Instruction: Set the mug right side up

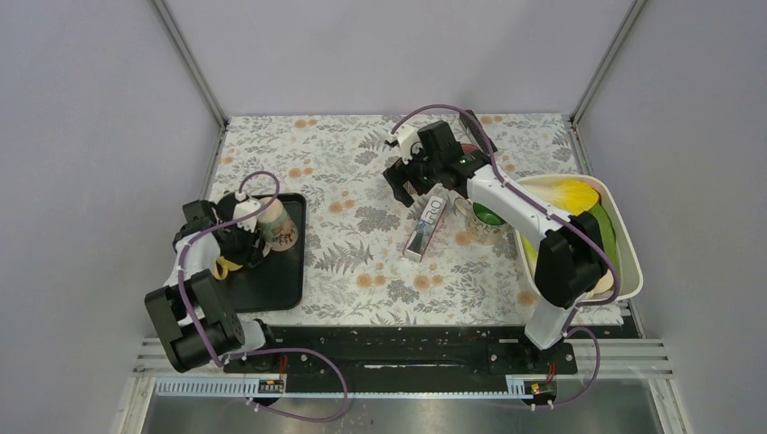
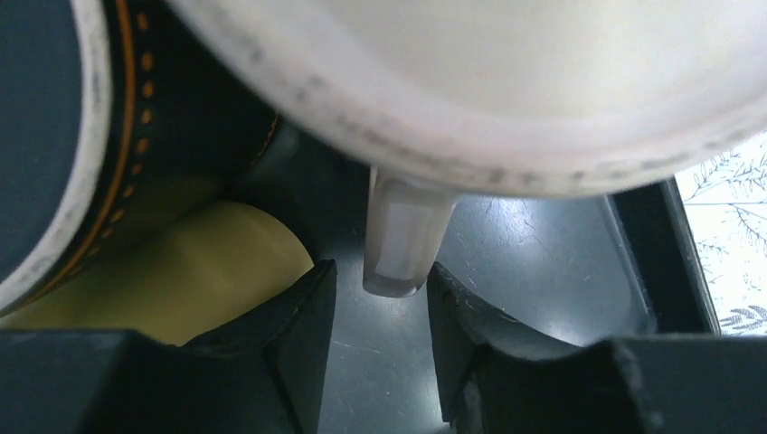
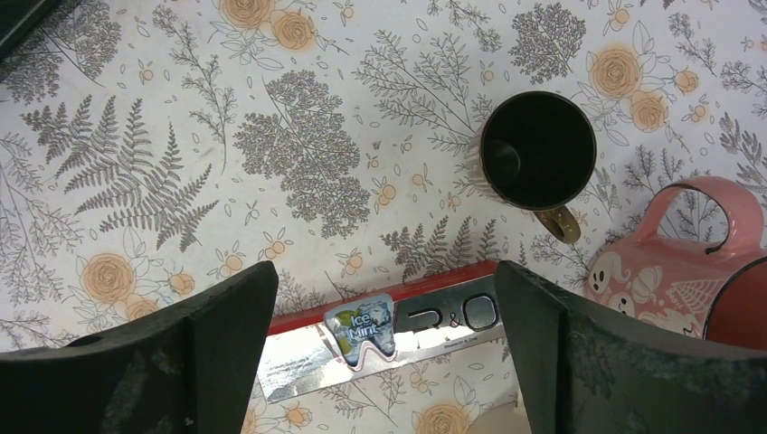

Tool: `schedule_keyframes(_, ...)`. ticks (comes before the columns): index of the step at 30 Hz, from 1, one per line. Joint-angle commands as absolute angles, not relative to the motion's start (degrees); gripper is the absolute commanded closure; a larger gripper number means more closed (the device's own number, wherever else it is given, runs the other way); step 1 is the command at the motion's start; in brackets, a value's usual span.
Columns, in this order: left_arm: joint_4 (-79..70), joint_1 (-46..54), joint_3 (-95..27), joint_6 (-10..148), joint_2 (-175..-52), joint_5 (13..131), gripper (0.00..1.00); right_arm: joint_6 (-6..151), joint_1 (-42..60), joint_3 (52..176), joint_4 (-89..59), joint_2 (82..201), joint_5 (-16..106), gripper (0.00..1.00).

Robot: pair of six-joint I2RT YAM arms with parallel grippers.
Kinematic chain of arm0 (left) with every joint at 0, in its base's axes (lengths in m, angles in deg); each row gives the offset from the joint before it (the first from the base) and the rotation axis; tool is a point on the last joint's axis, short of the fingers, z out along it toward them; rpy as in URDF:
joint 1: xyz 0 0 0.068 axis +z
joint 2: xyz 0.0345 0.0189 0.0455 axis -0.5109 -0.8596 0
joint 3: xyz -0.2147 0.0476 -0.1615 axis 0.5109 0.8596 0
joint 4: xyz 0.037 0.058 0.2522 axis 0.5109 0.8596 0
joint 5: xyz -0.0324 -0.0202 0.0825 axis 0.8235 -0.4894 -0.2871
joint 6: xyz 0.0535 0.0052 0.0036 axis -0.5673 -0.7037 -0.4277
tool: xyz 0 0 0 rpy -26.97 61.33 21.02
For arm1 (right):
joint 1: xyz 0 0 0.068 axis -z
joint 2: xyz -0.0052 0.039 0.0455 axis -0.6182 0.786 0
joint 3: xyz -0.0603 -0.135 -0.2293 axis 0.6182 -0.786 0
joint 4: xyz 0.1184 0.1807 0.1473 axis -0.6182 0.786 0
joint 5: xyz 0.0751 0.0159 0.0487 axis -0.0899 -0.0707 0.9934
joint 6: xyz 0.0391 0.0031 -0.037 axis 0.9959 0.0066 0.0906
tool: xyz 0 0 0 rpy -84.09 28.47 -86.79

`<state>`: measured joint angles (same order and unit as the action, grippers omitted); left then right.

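Observation:
A cream mug with dark print (image 1: 279, 228) stands upside down on the black tray (image 1: 276, 289) at the left. In the left wrist view its pale body (image 2: 506, 81) fills the top and its handle (image 2: 398, 235) points down. My left gripper (image 1: 256, 235) sits at the mug's left side. The left gripper (image 2: 378, 276) is open, its jaws either side of the handle tip with small gaps. My right gripper (image 1: 409, 181) is open and empty, hovering above a toothpaste box (image 3: 398, 334) at mid table.
On the tray by the mug are a dark cup with orange dots (image 2: 136, 136) and a yellow object (image 2: 181, 271). A black mug (image 3: 537, 149) stands upright and a pink ghost mug (image 3: 669, 271) sits beside it. A white tub (image 1: 624, 231) is at the right.

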<state>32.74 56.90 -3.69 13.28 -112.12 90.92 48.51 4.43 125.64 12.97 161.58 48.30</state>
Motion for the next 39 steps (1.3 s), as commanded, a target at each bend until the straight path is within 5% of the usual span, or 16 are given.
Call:
schedule_keyframes(1, 23.64, 56.23, -3.3, 17.19, -112.93, 91.68, 0.52, 51.05, 3.82, 122.92, 6.96, 157.14, 50.85, 0.0)
schedule_keyframes(11, 17.61, 52.39, -2.19, 22.18, -114.56, 90.18, 0.53, 51.44, 3.89, 120.86, 6.4, 156.21, 51.17, 0.01)
schedule_keyframes(19, 20.56, 51.73, -2.64, 22.03, -114.15, 91.5, 1.0, 51.96, 3.85, 120.91, 6.39, 156.02, 51.23, 0.01)
schedule_keyframes(28, 24.2, 51.64, -5.81, 31.14, -107.78, 96.75, 1.0, 63.59, 3.62, 118.13, 2.14, 154.15, 56.76, 0.0)
schedule_keyframes(39, 24.75, 48.81, -7.88, 37.8, -101.34, 101.2, 1.0, 99.45, 0.44, 101.41, -39.95, 153.6, 67.52, 0.01)
